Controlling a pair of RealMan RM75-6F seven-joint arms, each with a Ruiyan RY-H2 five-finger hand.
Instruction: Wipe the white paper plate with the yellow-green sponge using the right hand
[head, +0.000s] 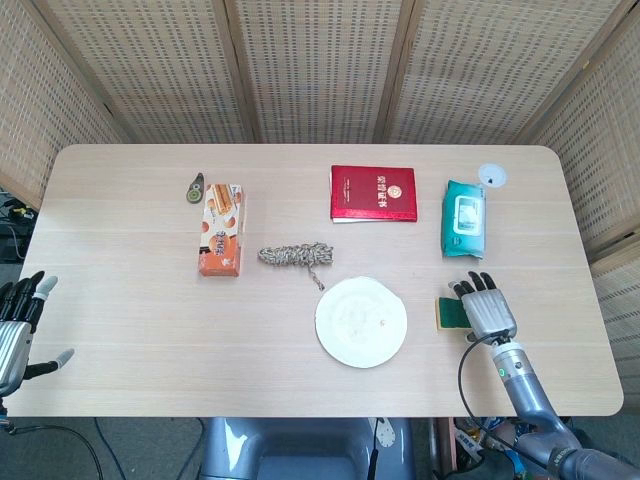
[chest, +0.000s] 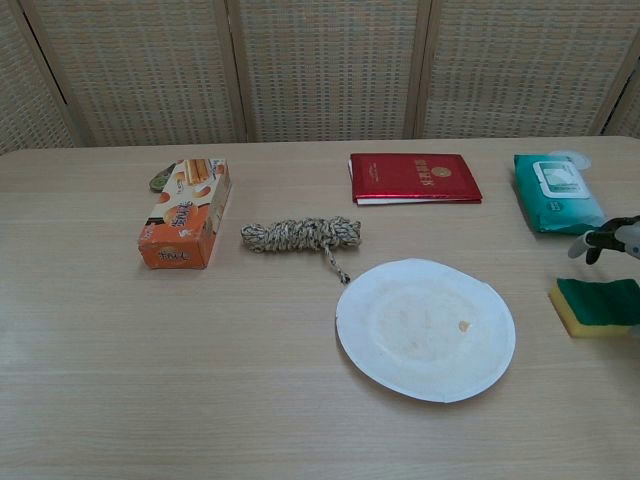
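At the right of the table, my right hand (head: 487, 312) hovered over the yellow-green sponge (head: 450, 313), fingers (chest: 597, 240) spread and empty for a grasp, just right of the white paper plate (head: 361, 322).

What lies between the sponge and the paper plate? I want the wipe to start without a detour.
Nothing visible does. The yellow-green sponge lies just right of the white paper plate, with only bare table between them. The coiled rope sits behind the plate, off that line. The right hand is over the sponge.
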